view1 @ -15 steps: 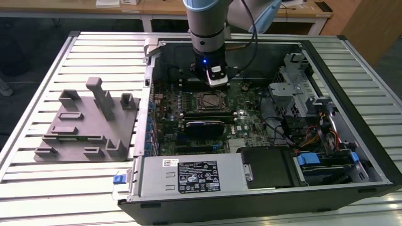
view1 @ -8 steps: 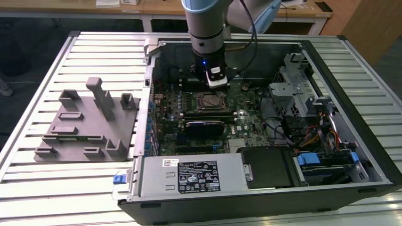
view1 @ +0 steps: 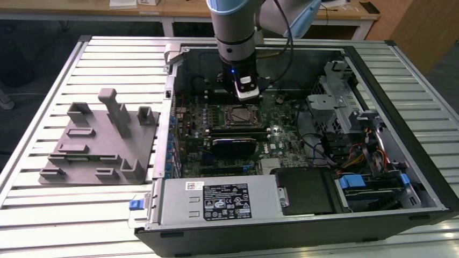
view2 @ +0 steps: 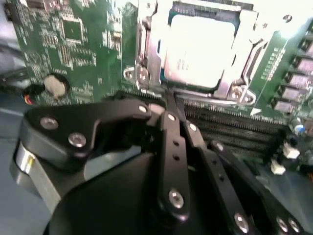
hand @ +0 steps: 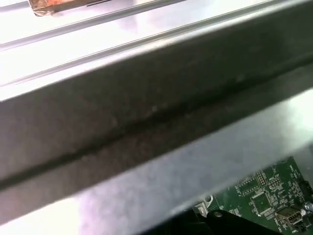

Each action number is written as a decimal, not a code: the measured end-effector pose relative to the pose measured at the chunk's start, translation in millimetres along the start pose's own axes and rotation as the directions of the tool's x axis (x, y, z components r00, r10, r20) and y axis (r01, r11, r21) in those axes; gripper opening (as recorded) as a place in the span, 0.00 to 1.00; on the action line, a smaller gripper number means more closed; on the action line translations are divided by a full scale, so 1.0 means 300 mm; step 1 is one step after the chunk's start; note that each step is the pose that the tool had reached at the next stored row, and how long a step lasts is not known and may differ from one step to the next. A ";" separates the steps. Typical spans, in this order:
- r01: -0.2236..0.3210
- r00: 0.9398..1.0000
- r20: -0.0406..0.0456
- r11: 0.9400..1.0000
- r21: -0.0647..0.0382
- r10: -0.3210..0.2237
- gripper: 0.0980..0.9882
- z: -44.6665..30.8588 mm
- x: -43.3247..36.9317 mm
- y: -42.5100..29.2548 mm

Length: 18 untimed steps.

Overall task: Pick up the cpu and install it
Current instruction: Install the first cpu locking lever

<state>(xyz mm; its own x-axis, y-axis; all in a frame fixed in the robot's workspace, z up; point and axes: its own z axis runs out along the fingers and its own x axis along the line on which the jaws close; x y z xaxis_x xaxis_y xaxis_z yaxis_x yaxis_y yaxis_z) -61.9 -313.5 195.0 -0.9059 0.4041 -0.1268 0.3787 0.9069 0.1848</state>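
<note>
Cpu (view2: 198, 51) seated in socket (view2: 146, 58).

exterior view: high, looks down at an angle on the open computer case (view1: 301, 134) on the slatted table (view1: 43, 209), whole scene, far | second wrist view: close, looks past gripper links at the motherboard (view2: 73, 44) and socket | first wrist view: very close to case wall (hand: 146, 127), board corner | shared: motherboard

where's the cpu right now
The cpu sits in the motherboard socket near the middle of the open computer case in the exterior view. In the second wrist view it lies just beyond the gripper.
</note>
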 end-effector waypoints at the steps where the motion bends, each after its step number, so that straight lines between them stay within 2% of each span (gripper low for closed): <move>1: 0.000 1.000 0.000 1.000 0.000 0.000 0.01 -0.006 -0.001 0.001; 10: 0.000 1.000 0.000 1.000 0.000 0.000 0.01 -0.072 -0.009 0.014; 18: 0.000 1.000 0.000 1.000 0.001 0.000 0.01 -0.077 -0.010 0.015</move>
<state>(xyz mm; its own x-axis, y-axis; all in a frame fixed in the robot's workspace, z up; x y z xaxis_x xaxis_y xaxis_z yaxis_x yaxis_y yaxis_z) -61.8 -313.5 218.6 -0.9060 0.4039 -0.1268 0.3786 0.9071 0.1842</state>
